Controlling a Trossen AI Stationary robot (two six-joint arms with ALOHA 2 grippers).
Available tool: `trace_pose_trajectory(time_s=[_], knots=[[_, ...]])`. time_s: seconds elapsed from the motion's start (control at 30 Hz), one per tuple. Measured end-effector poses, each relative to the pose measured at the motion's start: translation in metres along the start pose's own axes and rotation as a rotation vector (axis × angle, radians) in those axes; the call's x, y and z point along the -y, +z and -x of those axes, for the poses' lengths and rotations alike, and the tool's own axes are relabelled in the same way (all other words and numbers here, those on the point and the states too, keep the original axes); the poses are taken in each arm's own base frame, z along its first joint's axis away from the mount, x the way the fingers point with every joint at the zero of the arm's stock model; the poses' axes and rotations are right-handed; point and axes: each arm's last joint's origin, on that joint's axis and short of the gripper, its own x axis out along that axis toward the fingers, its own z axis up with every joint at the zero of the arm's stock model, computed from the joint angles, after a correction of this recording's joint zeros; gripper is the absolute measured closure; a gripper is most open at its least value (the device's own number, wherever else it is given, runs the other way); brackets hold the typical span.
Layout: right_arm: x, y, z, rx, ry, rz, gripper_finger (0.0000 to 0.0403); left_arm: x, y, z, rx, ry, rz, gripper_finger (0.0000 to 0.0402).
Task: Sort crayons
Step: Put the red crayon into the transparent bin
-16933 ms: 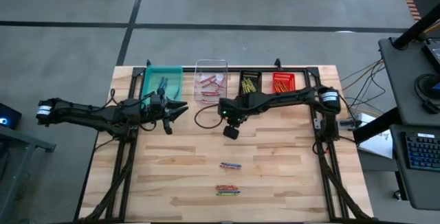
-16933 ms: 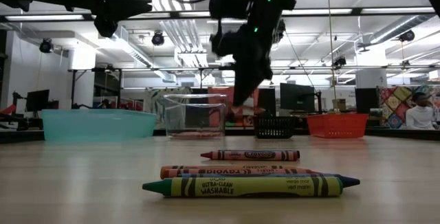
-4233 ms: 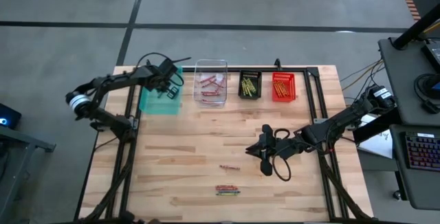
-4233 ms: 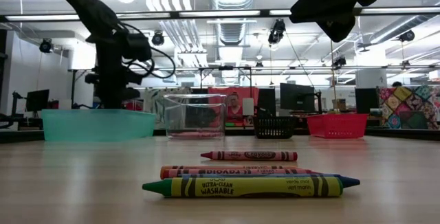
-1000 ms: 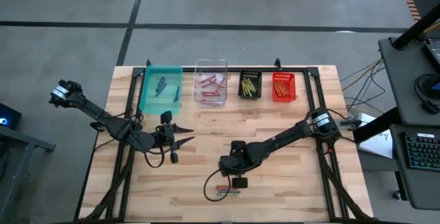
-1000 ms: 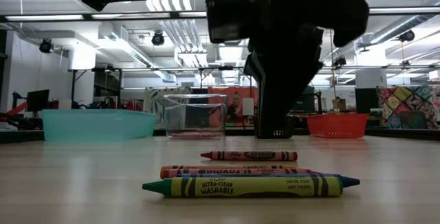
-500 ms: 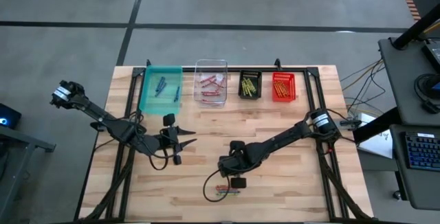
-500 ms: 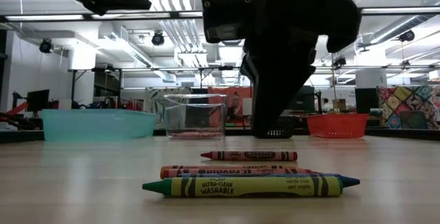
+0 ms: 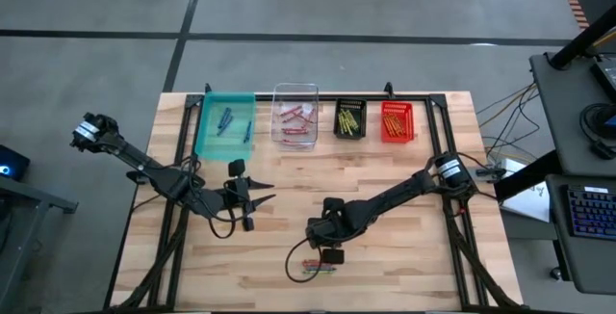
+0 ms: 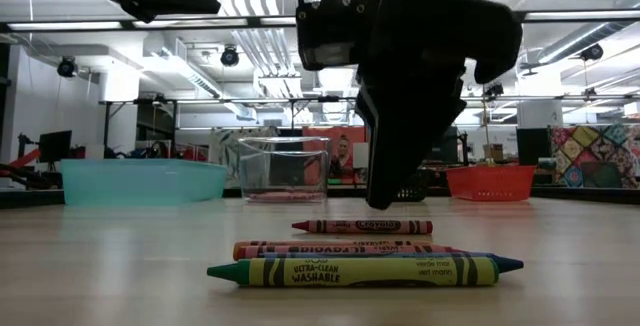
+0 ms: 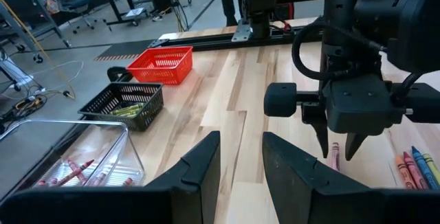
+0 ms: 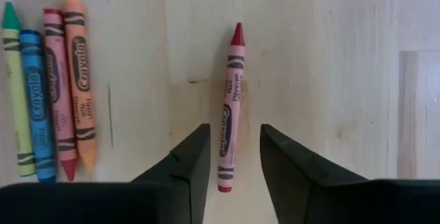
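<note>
We see the lone red crayon point(image 12: 229, 107) lying flat on the table point(image 9: 404, 179), apart from the four-crayon cluster point(image 12: 49, 90). Our right gripper point(image 12: 234, 157) hangs over it, fingers apart, straddling it, not yet gripping. We judge pickup is in hand: lower, then close. Our left gripper point(image 11: 240, 162) waits nearby, fingers parted, empty.
</note>
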Motion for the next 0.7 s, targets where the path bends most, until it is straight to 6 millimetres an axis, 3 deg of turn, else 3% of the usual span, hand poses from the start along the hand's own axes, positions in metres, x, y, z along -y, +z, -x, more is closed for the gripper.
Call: trace_pose_trajectory(time_s=[0.37, 0.7], knots=[[0.007, -0.008, -0.021, 0.073, 0.025, -0.022, 0.0302, 0.000, 0.000, 0.000, 0.002, 0.000, 0.002, 0.0310], [0.013, -0.017, -0.031, 0.076, 0.028, -0.037, 0.0387, -0.001, 0.001, 0.000, 0.008, 0.023, 0.005, 0.0310]])
